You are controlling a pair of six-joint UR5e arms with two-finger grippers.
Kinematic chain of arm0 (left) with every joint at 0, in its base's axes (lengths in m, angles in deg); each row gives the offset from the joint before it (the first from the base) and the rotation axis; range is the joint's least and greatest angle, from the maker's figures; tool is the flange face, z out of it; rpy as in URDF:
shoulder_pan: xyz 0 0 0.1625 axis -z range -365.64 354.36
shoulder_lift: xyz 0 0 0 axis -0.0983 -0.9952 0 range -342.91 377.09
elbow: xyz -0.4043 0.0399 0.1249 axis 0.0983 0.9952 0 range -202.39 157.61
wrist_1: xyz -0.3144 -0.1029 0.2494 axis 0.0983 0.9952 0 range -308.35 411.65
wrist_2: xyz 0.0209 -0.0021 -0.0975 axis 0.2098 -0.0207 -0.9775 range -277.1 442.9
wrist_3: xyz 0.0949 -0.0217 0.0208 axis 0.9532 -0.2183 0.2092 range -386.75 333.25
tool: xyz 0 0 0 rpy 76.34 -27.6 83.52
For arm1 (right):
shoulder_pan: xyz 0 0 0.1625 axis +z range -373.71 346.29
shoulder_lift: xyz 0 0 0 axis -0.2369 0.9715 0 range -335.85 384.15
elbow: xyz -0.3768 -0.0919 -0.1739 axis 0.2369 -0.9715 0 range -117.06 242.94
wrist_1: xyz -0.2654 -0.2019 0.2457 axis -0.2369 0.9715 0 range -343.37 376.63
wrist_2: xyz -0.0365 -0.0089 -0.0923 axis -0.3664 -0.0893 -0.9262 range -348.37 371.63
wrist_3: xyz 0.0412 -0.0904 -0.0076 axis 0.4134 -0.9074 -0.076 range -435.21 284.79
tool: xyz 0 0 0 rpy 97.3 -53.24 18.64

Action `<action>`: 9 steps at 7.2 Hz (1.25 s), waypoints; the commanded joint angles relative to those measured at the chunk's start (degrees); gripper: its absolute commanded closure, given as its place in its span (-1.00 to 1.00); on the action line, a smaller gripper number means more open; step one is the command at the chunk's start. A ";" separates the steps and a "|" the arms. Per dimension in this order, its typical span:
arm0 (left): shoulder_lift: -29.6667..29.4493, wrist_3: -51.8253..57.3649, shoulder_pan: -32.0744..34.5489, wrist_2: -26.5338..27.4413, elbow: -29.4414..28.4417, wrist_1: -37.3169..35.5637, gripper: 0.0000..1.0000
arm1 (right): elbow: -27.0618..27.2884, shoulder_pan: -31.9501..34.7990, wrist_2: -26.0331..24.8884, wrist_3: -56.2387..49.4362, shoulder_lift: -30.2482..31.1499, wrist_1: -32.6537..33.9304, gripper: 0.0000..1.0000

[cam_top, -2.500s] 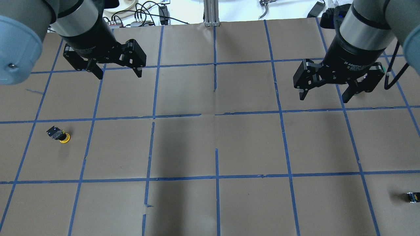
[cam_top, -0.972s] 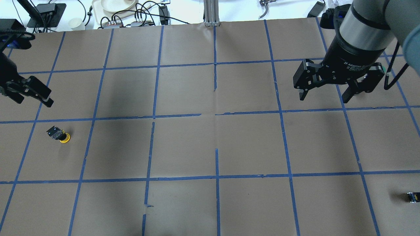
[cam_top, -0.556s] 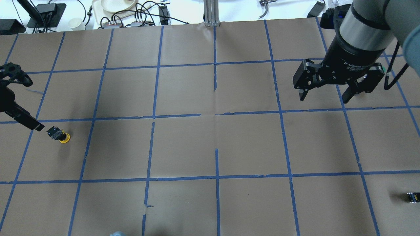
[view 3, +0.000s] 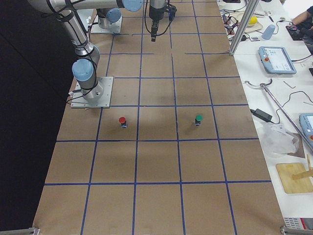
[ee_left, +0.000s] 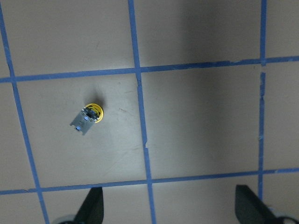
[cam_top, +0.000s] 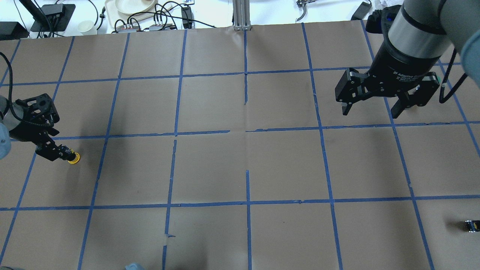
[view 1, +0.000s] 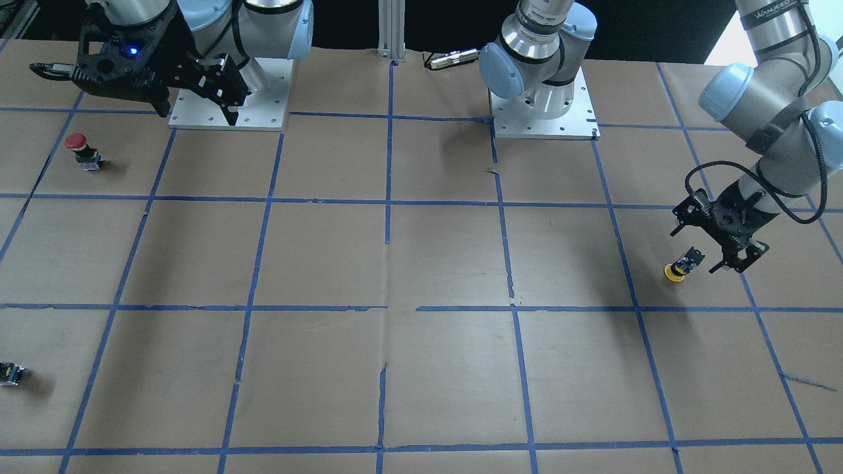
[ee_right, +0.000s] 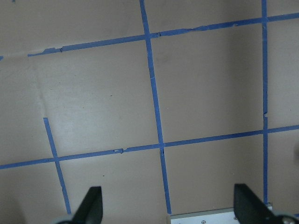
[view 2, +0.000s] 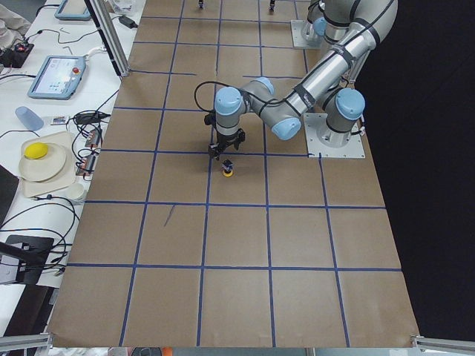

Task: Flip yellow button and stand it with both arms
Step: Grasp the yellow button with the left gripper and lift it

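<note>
— Where is the yellow button (ee_left: 88, 116)?

— On the robot's left side of the table (cam_top: 210, 168). It sits inside one taped square and touches none of the blue tape lines (ee_left: 138, 93). Its yellow cap is down on the brown paper and its metallic base faces up. Whether it stands straight or leans, I cannot tell.

— And the left gripper (ee_left: 169, 209)?

— Just above and beside the button, pointing down. Its fingers are spread wide and hold nothing. From overhead one finger (cam_top: 48, 152) overlaps the button's black body, but I cannot tell whether they touch. In the wrist view the button lies ahead of the finger at that view's left, not between the two.

— How near are the edges?

— From the left end, the button is well in from every table edge. It is also apart from the base plate (view 2: 319, 144) under the left arm.

— What surrounds it?

— Paper squares on every side. The right gripper (cam_top: 370, 112) hangs raised over the far right part of the table. Its jaws are wide apart and empty, and it is well apart from the button. A red-capped button (view 1: 77, 141) and a green-capped button (view 3: 198, 119) sit far off on the robot's right side. Past the far edge lie cables (cam_top: 165, 15) and a plate (cam_top: 133, 4).
</note>
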 commanded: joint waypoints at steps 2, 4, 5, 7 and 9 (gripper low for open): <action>-4.25 1.98 -0.57 0.37 0.15 -4.60 -0.79 | -0.09 0.00 0.00 -0.09 0.00 0.04 -1.00; -4.42 2.24 -0.75 1.07 0.06 -4.69 0.24 | -0.09 0.00 0.26 -0.17 0.00 -0.05 -1.00; -4.42 2.33 -0.84 1.16 -0.29 -4.60 0.61 | 0.00 -0.17 0.09 -2.44 -0.09 -0.49 -1.00; -3.55 2.50 -0.93 0.90 -0.47 -3.90 0.91 | -0.09 -0.26 0.00 -4.22 -0.09 -0.84 -1.00; -3.02 1.63 -0.84 -10.44 -0.73 -0.49 0.95 | -0.09 -0.26 -0.18 -3.78 0.00 -0.76 -1.00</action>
